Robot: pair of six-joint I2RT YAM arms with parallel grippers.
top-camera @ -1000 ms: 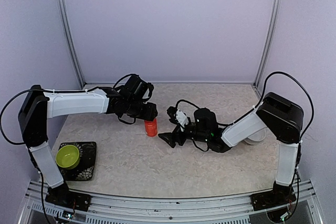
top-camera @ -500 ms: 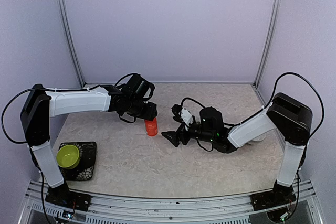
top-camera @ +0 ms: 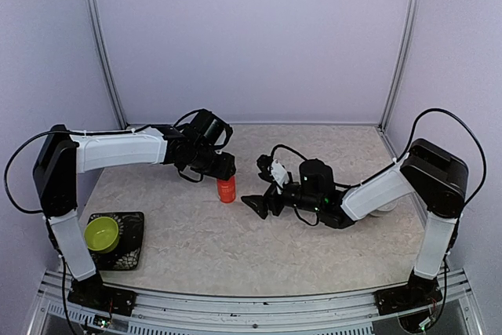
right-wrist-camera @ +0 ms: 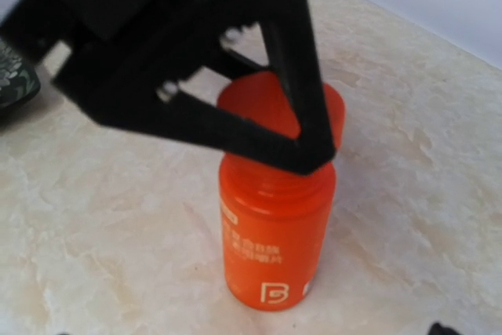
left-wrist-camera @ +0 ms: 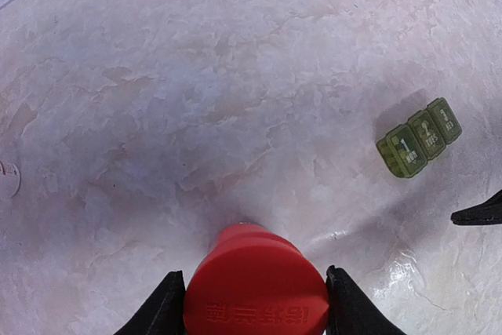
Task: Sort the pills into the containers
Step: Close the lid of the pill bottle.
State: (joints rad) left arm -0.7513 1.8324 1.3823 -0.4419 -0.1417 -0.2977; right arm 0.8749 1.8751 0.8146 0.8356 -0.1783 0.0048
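Upright orange plastic bottle [right-wrist-camera: 278,225] on marbled beige tabletop [left-wrist-camera: 235,76], left gripper [top-camera: 223,167] clamped around its cap, right gripper [top-camera: 255,188] at bottle's three o'clock, jaws spread wide, empty, dark green three-cell pill box [left-wrist-camera: 420,137] at bottle's two o'clock in left wrist view.

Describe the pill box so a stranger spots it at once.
On the marbled table, find the orange bottle in the left gripper. In the left wrist view, the pill box lies beyond it to the right: three joined dark green cells with numbered lids, low, unlike the upright bottle.

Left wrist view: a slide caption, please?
Left claw grips a red bottle cap; a green three-cell pill box lies beyond.
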